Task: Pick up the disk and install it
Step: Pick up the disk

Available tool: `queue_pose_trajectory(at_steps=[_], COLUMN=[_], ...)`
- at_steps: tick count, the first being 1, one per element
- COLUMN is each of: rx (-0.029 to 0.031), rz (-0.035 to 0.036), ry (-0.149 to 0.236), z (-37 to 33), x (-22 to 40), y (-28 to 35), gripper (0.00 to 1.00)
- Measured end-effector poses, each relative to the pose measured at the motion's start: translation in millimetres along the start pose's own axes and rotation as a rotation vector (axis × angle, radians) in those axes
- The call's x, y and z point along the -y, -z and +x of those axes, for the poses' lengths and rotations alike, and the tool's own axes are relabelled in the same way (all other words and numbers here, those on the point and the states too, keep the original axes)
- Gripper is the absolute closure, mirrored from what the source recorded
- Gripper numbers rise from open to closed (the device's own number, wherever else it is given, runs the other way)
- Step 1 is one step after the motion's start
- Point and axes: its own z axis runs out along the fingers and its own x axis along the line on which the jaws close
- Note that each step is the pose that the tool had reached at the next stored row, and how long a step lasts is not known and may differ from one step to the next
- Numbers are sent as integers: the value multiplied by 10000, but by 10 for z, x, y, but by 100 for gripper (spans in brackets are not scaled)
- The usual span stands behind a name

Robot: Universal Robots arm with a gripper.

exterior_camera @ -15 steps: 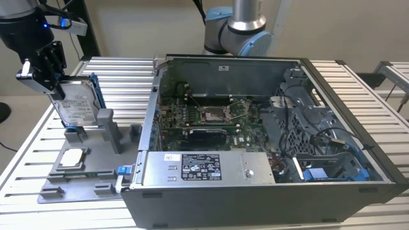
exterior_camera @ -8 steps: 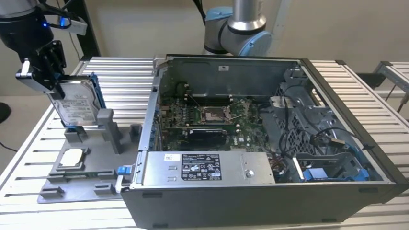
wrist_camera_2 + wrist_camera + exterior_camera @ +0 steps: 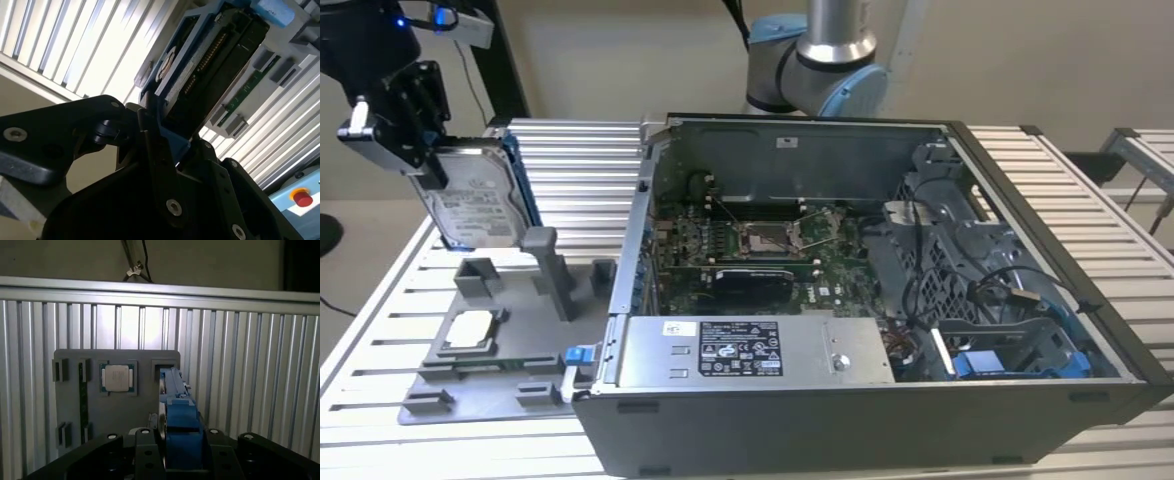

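Observation:
The disk (image 3: 478, 205) is a silver drive with a white label in a blue carrier. It hangs upright and slightly tilted above the back of the grey fixture plate (image 3: 507, 355) at the exterior view's left. My gripper (image 3: 430, 160) is shut on its upper end. In the second wrist view the disk (image 3: 200, 65) juts out from between the black fingers (image 3: 155, 150). In the first wrist view the disk (image 3: 177, 405) shows edge-on, with my gripper (image 3: 180, 440) clamped on it over a slot of the fixture plate (image 3: 120, 410).
The open computer case (image 3: 854, 420) lies to the exterior view's right of the fixture, with a silver power supply box (image 3: 747, 350) and blue drive bay parts (image 3: 987, 362) inside. A small silver chip (image 3: 470, 330) sits in the fixture. The arm's base (image 3: 827, 60) stands behind the case.

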Motion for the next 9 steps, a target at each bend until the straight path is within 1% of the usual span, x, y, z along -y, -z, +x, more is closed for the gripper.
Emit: queue_pose_trajectory(at_steps=[4,9], rx=[0,-1], rz=[14,14], ry=[2,0], z=[-8,-18], x=[3,5], y=[182,405], gripper=[100,100])
